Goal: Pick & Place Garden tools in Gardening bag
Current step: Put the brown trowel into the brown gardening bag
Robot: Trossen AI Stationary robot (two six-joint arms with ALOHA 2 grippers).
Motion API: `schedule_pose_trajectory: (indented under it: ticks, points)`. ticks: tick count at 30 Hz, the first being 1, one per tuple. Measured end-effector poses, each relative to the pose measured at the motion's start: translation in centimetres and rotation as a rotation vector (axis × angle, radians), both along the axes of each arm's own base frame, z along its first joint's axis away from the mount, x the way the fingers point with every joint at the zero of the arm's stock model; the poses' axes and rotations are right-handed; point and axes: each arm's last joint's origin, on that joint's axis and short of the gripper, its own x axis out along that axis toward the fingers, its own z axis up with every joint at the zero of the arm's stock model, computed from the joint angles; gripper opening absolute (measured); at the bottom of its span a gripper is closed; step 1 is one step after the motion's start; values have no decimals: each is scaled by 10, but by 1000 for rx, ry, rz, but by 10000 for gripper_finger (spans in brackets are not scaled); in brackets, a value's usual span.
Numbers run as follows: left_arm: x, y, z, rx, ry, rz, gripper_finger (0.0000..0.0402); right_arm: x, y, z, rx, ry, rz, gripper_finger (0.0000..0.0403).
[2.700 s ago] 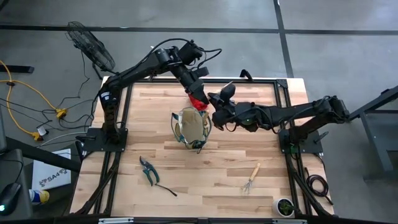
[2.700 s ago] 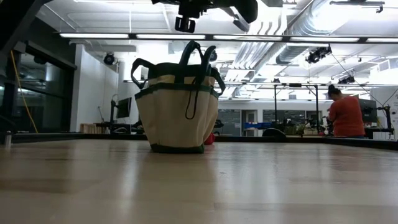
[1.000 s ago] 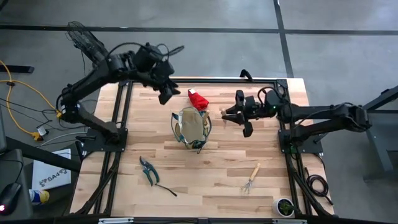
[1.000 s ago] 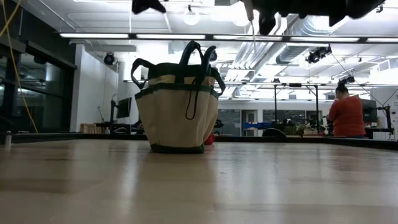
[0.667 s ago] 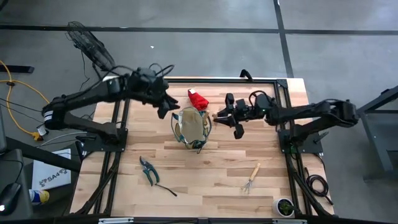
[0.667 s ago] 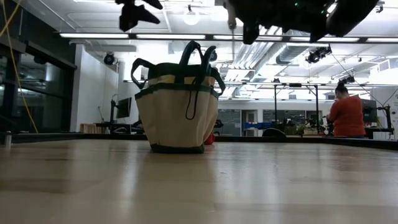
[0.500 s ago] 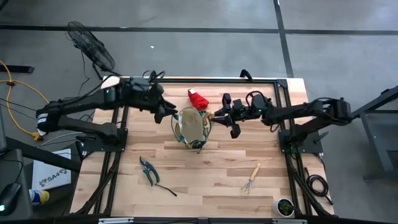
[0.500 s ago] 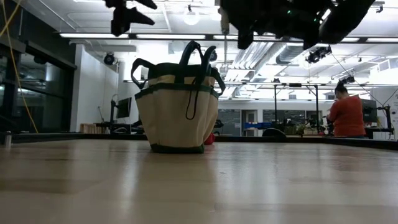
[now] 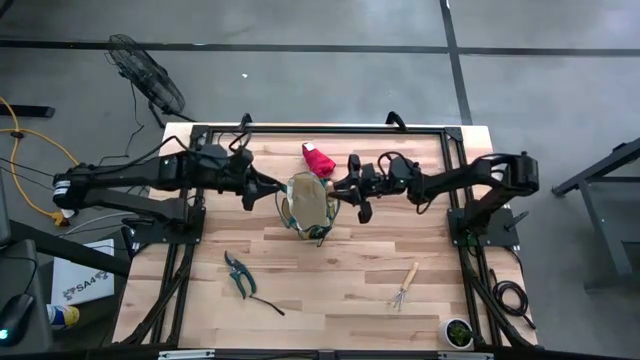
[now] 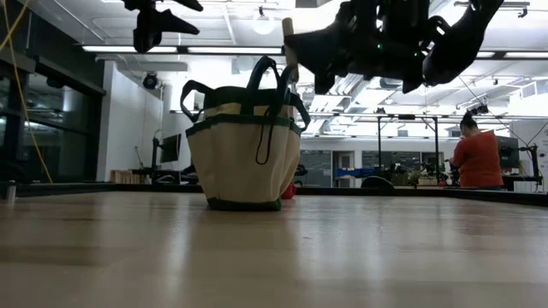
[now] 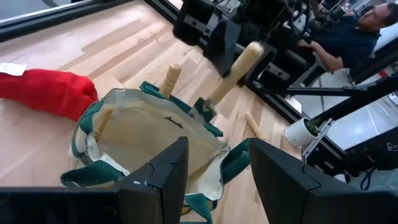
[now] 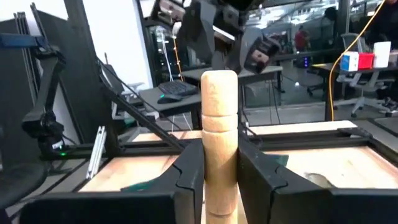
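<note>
You see one gardening bag (image 9: 308, 205) standing upright near the counter (image 9: 350, 280) centre, w/ two wooden handles (image 11: 172, 77) poking out of its pockets. The right claw (image 12: 220, 177) pinches one wooden-handled tool (image 12: 220, 140) just above the bag's rim on its right side. The left claw (image 11: 216, 171) is partly open and holds nothing, hovering just beside the bag on the left. Still on the counter: one red glove (image 9: 317, 160) behind the bag, one pruning shears (image 9: 238, 273) and one hand rake (image 9: 405, 285) at the front, well apart from each other.
</note>
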Motion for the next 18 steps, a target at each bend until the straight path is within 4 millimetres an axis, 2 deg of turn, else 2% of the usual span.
schedule_pose_trajectory:
  ticks: [18]
  points:
    - [0,-2,0,-16,1,3,165,6,4,-7,12,70,90,61]
